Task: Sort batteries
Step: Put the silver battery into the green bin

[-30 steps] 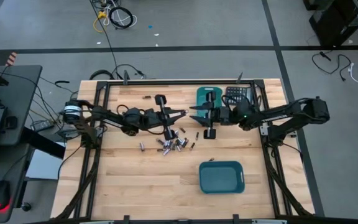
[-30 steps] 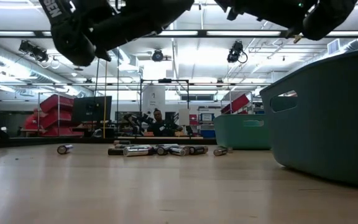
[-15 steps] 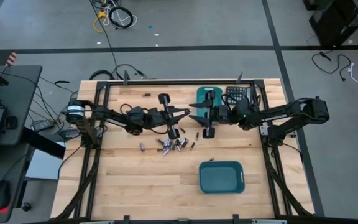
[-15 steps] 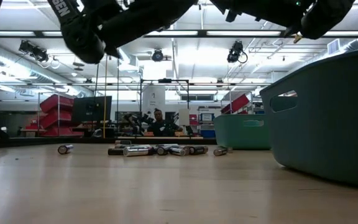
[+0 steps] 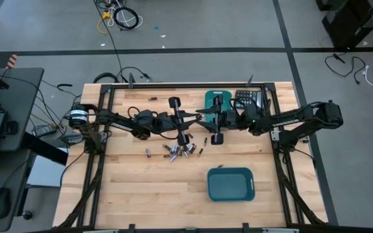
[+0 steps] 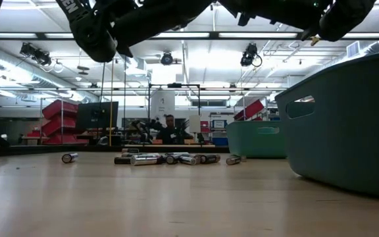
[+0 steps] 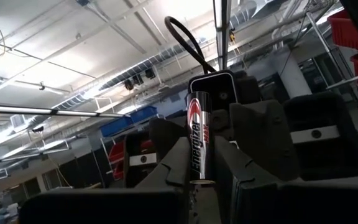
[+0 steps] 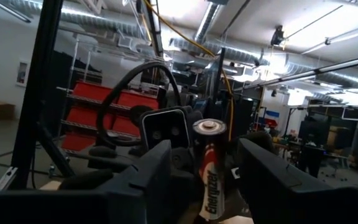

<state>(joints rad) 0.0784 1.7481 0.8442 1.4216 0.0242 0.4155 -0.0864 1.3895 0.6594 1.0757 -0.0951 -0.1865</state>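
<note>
– One battery (image 7: 199,134) is up in the air; where exactly?

– Between the two arms, above the far middle of the table (image 5: 141,194). The left gripper (image 5: 193,118) has it pinched by the lower part of its body, standing on end, both fingers (image 7: 174,163) pressed against the label. The right gripper (image 5: 203,120) faces it, jaws spread wide on either side of the same cell, with a gap showing at each pad.

– So nothing is in the right one?

– Nothing gripped. It brackets the cell without touching it, as far as I can see.

– And the rest?

– A loose heap of batteries (image 5: 177,151) lies on the wood just below the grippers, with one stray (image 5: 147,153) to its left and another (image 5: 153,100) near the far edge. One teal bin (image 5: 230,184) sits nearer the front, well apart from the heap; a second bin (image 5: 212,98) is under the right arm, beside a black calculator (image 5: 246,98).

– How would you expect the cell to handle?

– Rigid, light for these arms, but round and slick in its wrapper, so I judge it could roll or swivel between flat pads. The safest hold looks like the middle of the barrel, pads square across it, not near the ends. If this is a handover, the right jaws should close on the free upper half before the left lets go.
</note>
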